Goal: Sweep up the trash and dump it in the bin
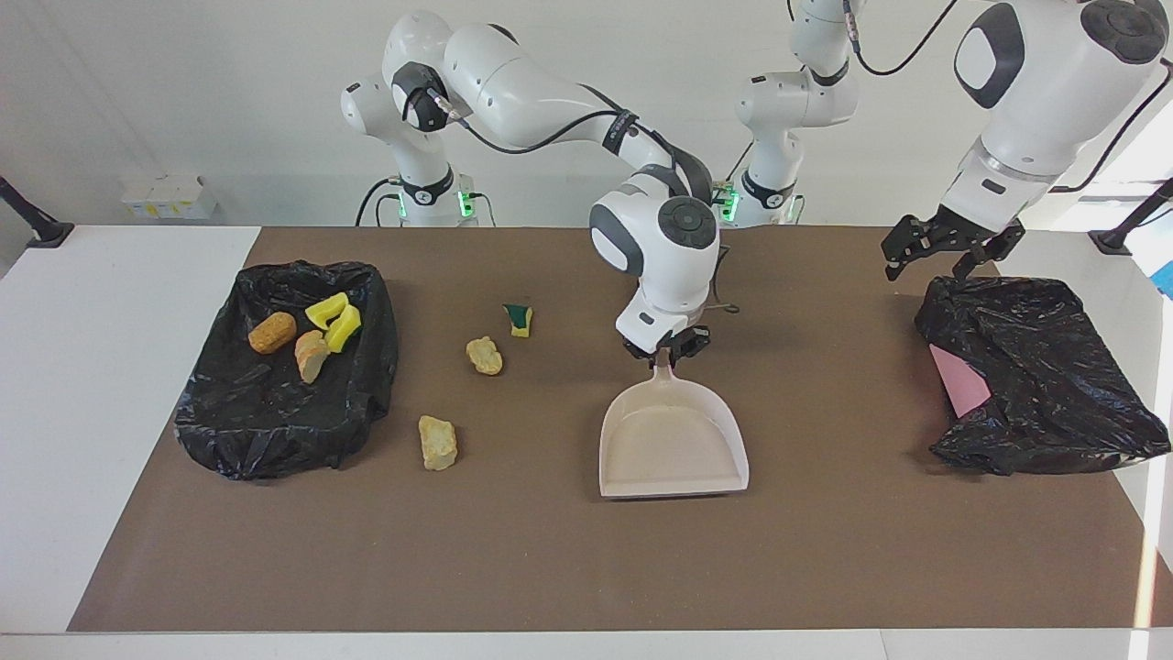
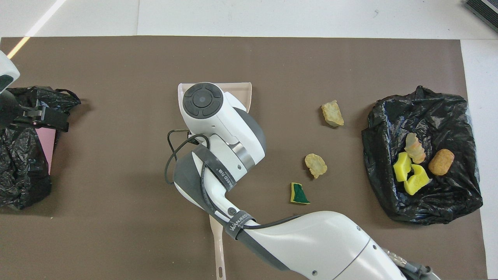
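My right gripper (image 1: pixel 666 351) is shut on the handle of the beige dustpan (image 1: pixel 674 445), mid-table. The pan lies low at the mat, its mouth pointing away from the robots. In the overhead view the right arm covers all but the pan's rim (image 2: pixel 245 90). Three trash scraps lie loose on the mat toward the right arm's end: a yellow-green one (image 1: pixel 520 319) (image 2: pixel 299 193) and two tan ones (image 1: pixel 484 356) (image 1: pixel 438 443). The black-bagged bin (image 1: pixel 275 431) (image 2: pixel 428 206) holds several scraps (image 1: pixel 316 335). My left gripper (image 1: pixel 935 252) hangs open over another black bag (image 1: pixel 1045 385).
The beige hand brush (image 2: pixel 218 249) lies on the mat near the robots, partly under the right arm and hidden in the facing view. A pink sheet (image 1: pixel 958 380) shows in the bag at the left arm's end. Brown mat (image 1: pixel 825 550) covers the table.
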